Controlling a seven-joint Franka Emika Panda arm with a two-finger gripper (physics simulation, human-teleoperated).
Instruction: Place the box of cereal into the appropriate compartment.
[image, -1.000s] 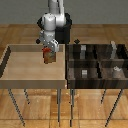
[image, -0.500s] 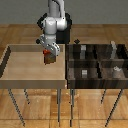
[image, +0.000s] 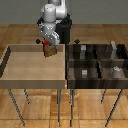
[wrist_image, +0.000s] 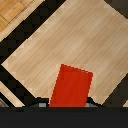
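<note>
In the exterior view, the box of cereal (image: 48, 49) is held clear above the light wooden tray (image: 30, 67), near its far edge toward the dark compartment organizer (image: 97, 70). The gripper (image: 47, 46) is closed around its upper part. The box is judged light, stiff and crushable, best gripped across its narrow faces.

In the wrist view, the box of cereal (wrist_image: 71, 86) is seen pinched over the tray (wrist_image: 75, 40).

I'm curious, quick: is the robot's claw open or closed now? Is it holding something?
Gripper: closed on the box of cereal, lifted above the light wooden tray.
</note>
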